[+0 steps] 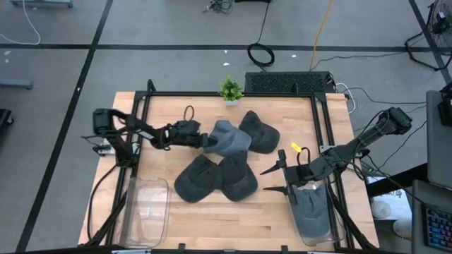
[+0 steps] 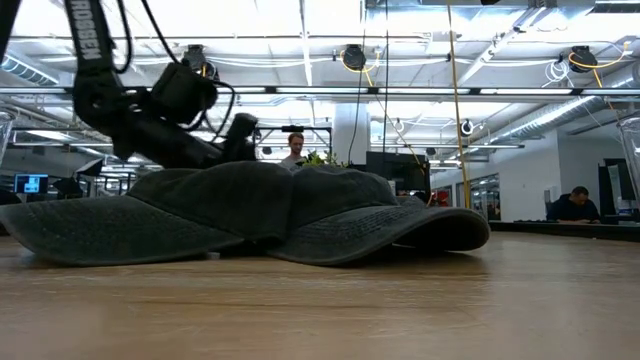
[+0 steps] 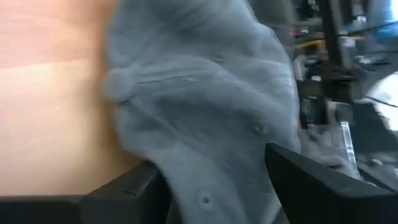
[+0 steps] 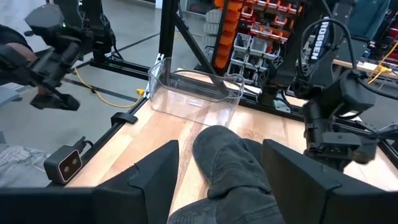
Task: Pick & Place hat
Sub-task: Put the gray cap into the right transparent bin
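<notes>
A light grey hat rests partly on three dark hats piled at the table's middle. My left gripper reaches in from the left, open, its fingers on either side of the light hat's near part. My right gripper hangs open above the table's right part, facing the dark hats, one of which shows beyond its fingers. Another grey hat lies in a clear bin under the right arm. My left gripper has the light grey hat's near part between its open fingers, coming from the table's left and slanting down. Whether the fingers touch the cloth I cannot tell.
An empty clear bin stands at the near left. A small potted plant sits at the far edge. Black frame rails run along the table's left and right sides. Bare wood lies between the bins near the front edge.
</notes>
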{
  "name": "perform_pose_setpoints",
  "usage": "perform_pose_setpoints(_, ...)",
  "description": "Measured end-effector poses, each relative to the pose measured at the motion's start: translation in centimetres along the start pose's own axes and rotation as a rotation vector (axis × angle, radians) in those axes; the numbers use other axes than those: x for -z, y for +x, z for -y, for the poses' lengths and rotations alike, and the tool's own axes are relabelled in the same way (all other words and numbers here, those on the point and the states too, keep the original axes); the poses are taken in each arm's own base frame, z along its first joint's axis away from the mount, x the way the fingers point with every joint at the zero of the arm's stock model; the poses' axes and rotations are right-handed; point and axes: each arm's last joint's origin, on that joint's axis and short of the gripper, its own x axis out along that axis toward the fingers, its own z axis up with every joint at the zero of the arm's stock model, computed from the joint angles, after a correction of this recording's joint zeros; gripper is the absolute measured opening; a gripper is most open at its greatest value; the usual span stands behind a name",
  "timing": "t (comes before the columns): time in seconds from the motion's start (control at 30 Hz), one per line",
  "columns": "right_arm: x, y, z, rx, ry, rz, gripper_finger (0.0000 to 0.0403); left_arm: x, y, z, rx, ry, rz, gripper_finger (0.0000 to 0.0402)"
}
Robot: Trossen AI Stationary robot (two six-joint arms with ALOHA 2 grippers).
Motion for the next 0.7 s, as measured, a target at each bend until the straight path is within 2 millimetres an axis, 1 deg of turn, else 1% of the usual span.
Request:
perform_pose_setpoints(0.1, 0.0, 0.0, 0.0, -0.001, 0.000, 0.000, 0.0220, -0.3, 1.2, 0.8, 0.071, 0.009, -0.062, 0.0253)
perform_pose_setpoints(0.2, 0.0, 0.0, 0.0, 0.000, -0.001, -0.001, 0.0221, -0.9, 2.1, 2.2, 0.152, 0.044, -0.117, 0.0253)
perform_pose_setpoints(0.33, 0.0, 0.0, 0.0, -0.001, 0.001, -0.004, 0.0221, -1.4, 2.8, 4.5, 0.242, 0.126, -0.113, 0.0253)
perform_pose_setpoints(0.5, 0.0, 0.0, 0.0, -0.001, 0.002, -0.005, 0.0221, -1.8, 3.2, 8.3, 0.405, 0.211, -0.136, 0.0253)
perform_pose_setpoints(0.6, 0.0, 0.0, 0.0, -0.001, 0.003, -0.004, 0.0222, -1.9, 3.6, 9.5, 0.427, 0.233, -0.142, 0.0253)
perform_pose_setpoints(0.7, 0.0, 0.0, 0.0, -0.001, 0.003, -0.003, 0.0221, -2.0, 4.2, 9.7, 0.327, 0.252, -0.141, 0.0252)
